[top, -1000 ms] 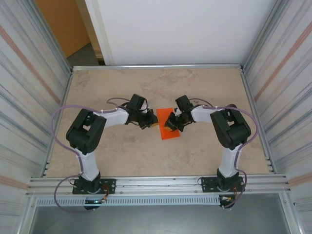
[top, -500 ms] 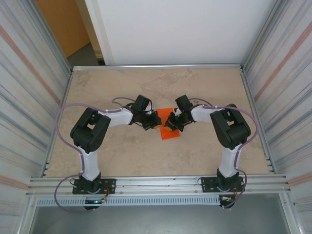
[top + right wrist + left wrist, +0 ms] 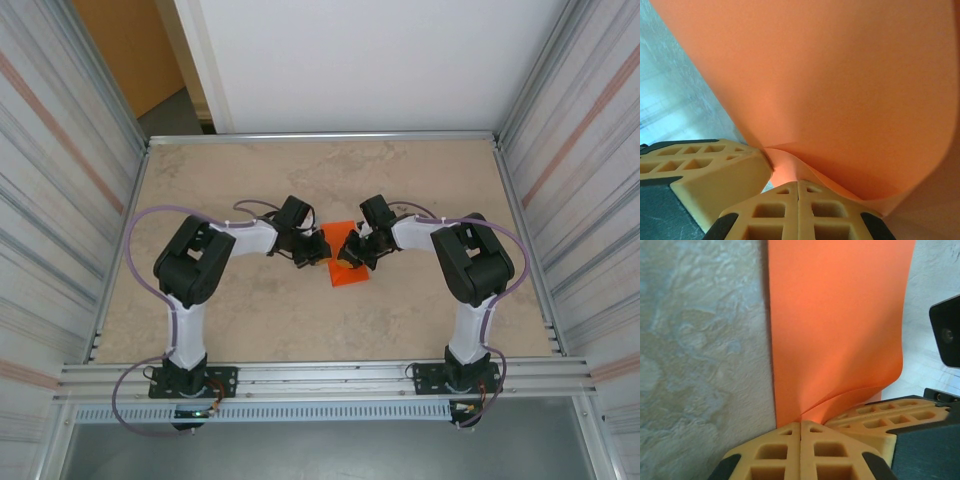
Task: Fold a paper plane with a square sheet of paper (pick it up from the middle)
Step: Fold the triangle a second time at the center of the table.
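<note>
The orange square sheet of paper point(image 3: 350, 272) lies mid-table, looking like a narrow tilted strip with one layer bulging up. My left gripper point(image 3: 320, 250) is shut, and its tips point(image 3: 801, 423) touch the sheet's point(image 3: 835, 330) near left edge, where a crease starts. My right gripper point(image 3: 347, 252) is also shut. Its tips point(image 3: 799, 182) sit on top of the sheet, at the raised curl's edge. No paper shows in either jaw seam. The right fingers point(image 3: 890, 415) lie on top of the sheet, close beside the left fingers point(image 3: 705, 172). No paper plane shape is visible.
The beige marbled table point(image 3: 250, 180) extends around the sheet, framed by metal rails point(image 3: 320, 136) and ribbed side walls. Both arm bases stand at the near edge. The right wrist's camera housing point(image 3: 946, 332) sits close at the left wrist view's right edge.
The left arm has moved right, bringing its shut tips from clear of the sheet to its left edge. The right arm and the sheet have stayed put.
</note>
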